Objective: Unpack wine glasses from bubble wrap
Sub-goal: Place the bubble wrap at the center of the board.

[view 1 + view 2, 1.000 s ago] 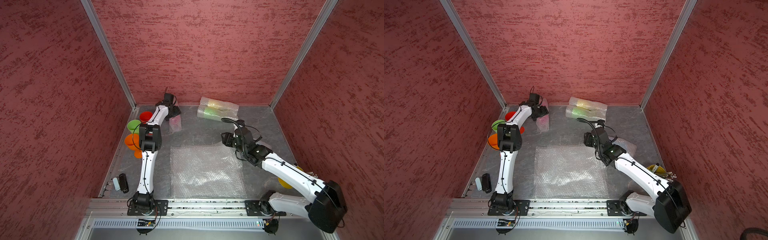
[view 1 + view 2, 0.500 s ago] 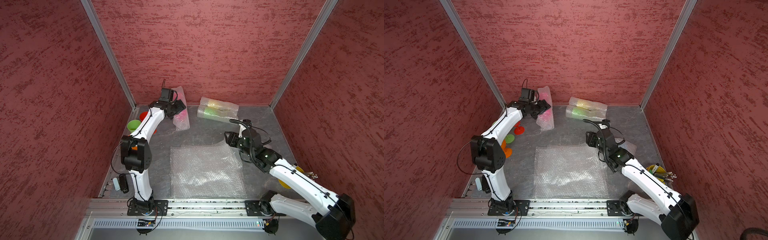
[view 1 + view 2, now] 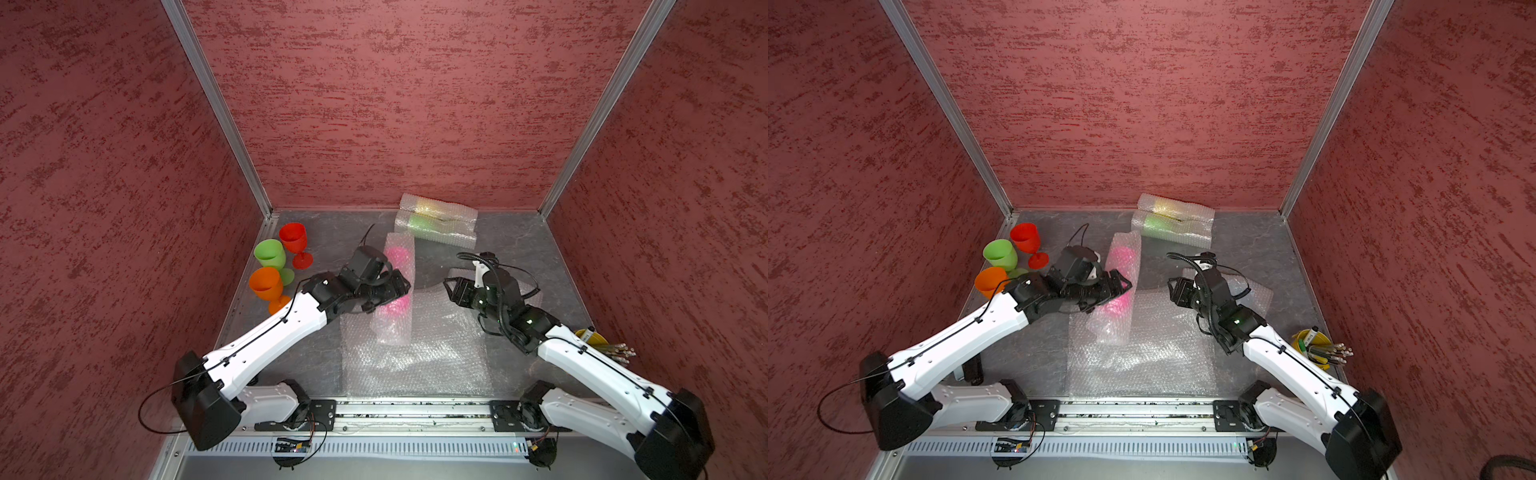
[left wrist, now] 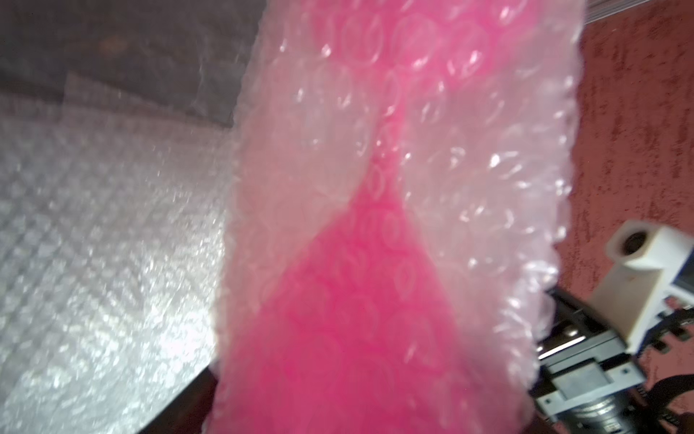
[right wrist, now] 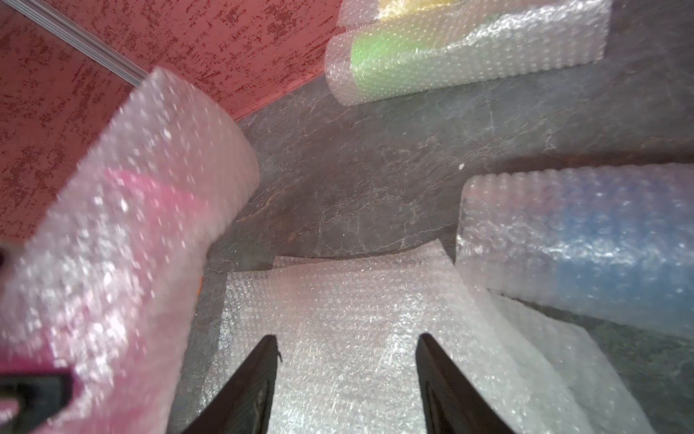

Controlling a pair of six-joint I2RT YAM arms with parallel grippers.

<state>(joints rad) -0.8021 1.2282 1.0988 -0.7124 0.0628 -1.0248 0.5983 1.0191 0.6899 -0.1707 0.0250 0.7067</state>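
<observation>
Pink plastic is showing through a bubble-wrap sleeve (image 3: 401, 257) that the left hand (image 3: 398, 286) is clenching around its middle. The pink goblet (image 4: 360, 300) is sitting inside that sleeve, its stem and bowl showing blurred in the left wrist view. The sleeve is hanging tilted over a flat sheet of bubble wrap (image 3: 415, 357) that is lying on the grey bench (image 3: 332, 232); whether its lower end is touching the sheet I cannot tell.

The right hand (image 5: 347, 375) is hovering released, its jaws standing apart over the far edge of the flat sheet and gripping nothing. Just beside it a blue goblet (image 5: 601, 244) is lying wrapped.

Against the back wall two more wrapped goblets are lying side by side, a yellow one (image 3: 432, 206) and a green one (image 3: 424, 224). Near the left wall a red goblet (image 3: 293, 239), a green goblet (image 3: 269, 254) and an orange goblet (image 3: 266, 284) are standing upright and unwrapped, close together. A yellow cup of utensils (image 3: 1312, 338) is sitting by the right arm.
</observation>
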